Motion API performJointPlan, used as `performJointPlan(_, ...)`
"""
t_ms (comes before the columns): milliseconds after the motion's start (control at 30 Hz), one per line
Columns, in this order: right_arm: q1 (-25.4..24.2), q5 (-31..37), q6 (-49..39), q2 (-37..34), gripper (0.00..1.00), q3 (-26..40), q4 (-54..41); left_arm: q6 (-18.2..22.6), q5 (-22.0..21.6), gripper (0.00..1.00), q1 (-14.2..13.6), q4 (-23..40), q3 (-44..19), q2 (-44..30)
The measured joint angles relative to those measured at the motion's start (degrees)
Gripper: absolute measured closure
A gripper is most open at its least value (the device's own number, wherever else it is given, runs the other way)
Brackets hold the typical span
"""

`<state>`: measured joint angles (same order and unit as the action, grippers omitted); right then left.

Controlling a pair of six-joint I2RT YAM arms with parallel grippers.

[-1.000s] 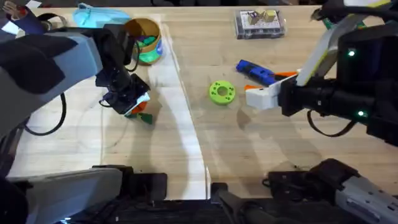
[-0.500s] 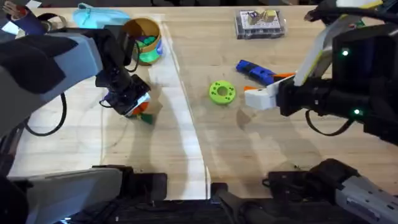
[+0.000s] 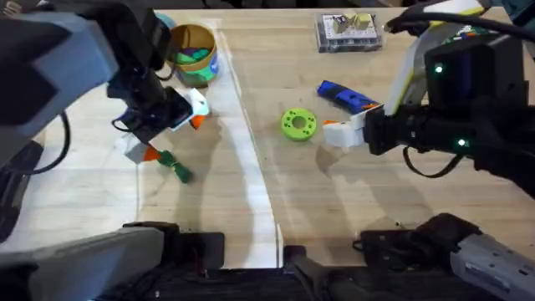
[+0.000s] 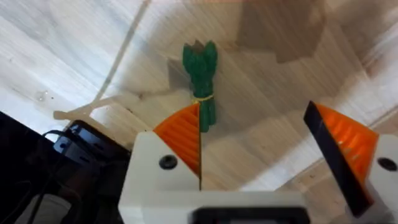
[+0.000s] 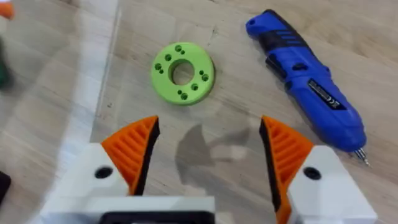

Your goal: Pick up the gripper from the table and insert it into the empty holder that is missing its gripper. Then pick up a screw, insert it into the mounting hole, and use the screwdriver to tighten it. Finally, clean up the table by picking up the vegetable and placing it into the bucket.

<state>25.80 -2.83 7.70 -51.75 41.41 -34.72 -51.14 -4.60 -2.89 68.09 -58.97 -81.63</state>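
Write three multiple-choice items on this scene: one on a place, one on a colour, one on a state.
1. Where is the green vegetable bundle?
A. In the bucket
B. On the table, under the left hand
C. On a shelf

2. What colour is the holed disc?
A. Red
B. Yellow
C. Green

3. How is the right hand?
A. Open, holding nothing
B. Shut on the screwdriver
C. Shut on a screw

Key: 1 B, the green vegetable bundle lies on bare wood just beyond the tip of one finger; 2 C, the disc is bright green; 3 A, wood shows between its orange pads.
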Motion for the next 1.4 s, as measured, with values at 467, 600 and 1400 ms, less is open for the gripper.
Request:
performJointPlan(467, 0.00, 0.02, 0.00, -0.39, 0.044, 0.00, 0.11, -10.54, -5.20, 0.015, -0.94, -2.71, 14.98, 17.35)
performJointPlan(600, 0.00, 0.02, 0.00, -0.39, 0.044, 0.00, 0.13, -10.96, -4.82, 0.014, -0.89, -9.24, 21.02, 16.04)
performJointPlan(1400, 0.00, 2.11, 0.00, -0.39, 0.044, 0.00, 1.51, -2.82, -1.42, 0.996, 1.81, -9.06, 1.88, 15.74)
